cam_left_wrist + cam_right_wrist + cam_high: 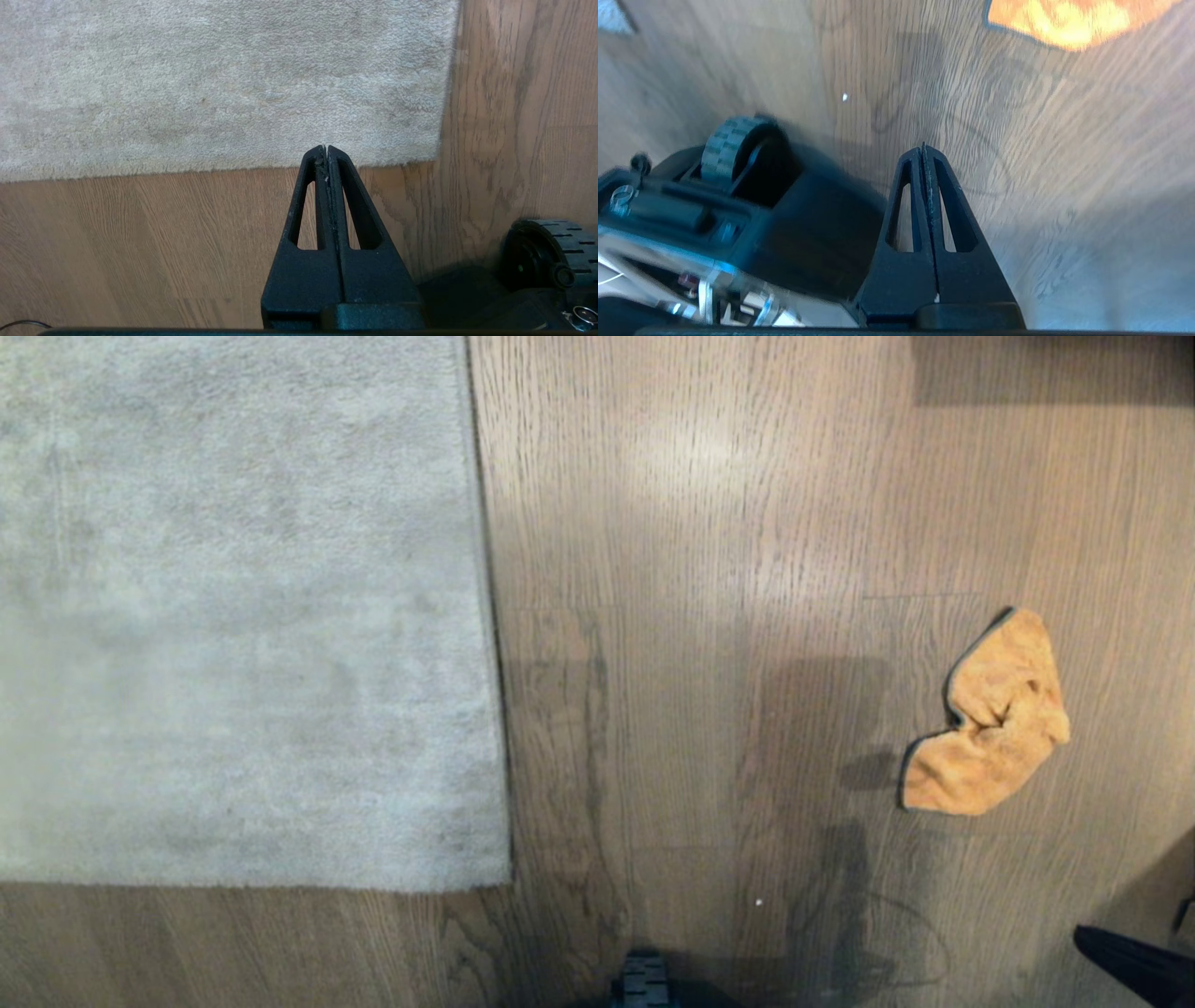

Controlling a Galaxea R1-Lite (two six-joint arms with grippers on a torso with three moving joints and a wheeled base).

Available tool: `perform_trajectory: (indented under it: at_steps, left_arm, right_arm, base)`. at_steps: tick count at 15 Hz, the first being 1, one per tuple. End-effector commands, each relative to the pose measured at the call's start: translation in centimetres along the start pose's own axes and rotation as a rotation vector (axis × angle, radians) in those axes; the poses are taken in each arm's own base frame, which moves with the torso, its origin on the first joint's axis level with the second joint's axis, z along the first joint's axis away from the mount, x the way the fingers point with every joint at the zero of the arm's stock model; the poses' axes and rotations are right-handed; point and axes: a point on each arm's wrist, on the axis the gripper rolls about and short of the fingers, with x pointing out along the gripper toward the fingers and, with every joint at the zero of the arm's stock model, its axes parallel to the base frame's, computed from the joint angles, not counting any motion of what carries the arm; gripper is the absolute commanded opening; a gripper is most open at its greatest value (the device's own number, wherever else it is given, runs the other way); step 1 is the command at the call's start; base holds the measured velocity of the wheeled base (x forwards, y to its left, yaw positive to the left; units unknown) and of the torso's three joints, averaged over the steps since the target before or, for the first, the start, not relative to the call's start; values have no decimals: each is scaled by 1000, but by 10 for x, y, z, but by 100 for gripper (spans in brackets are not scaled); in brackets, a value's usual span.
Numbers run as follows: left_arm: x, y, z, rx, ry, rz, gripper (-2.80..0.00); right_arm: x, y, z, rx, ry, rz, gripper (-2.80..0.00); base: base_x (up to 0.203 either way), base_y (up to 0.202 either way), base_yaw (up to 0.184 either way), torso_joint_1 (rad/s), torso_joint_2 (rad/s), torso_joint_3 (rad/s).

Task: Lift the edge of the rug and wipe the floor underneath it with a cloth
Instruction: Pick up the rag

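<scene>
The pale grey rug (233, 616) lies flat on the left. Its straight edge (490, 635) runs away from me beside the brown wood-grain floor (709, 616), and a second edge (252, 887) faces me. The orange-yellow cloth (994, 719) lies crumpled on the floor at the right. My left gripper (326, 147) is shut and empty, hanging over the rug's near edge (187, 169) close to its corner. My right gripper (923, 147) is shut and empty above bare floor (1064, 163), short of the cloth (1069, 21). A dark part of the right arm (1134, 966) shows at the lower right.
My base's wheel (644, 982) sits at the bottom centre, also seen as the wheel (556, 252) in the left wrist view and the wheel (733, 144) in the right wrist view. A dark shadowed patch (1046, 369) lies at the far right. A small white speck (758, 902) lies on the planks.
</scene>
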Motion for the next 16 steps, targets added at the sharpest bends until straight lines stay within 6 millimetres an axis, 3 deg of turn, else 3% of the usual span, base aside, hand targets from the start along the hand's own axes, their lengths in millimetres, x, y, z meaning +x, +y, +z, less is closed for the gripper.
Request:
perform_trajectory:
  at_steps: [1,16]
  left_arm:
    - [0,0,0,0,0,1,-280]
    - [0,0,0,0,0,1,-280]
  right_arm:
    - [26,-4,8,8,51,3,-280]
    - [35,-27,26,105,-15,-161,-280]
  base:
    - [0,0,0,0,0,0]
    - [0,0,0,0,0,0]
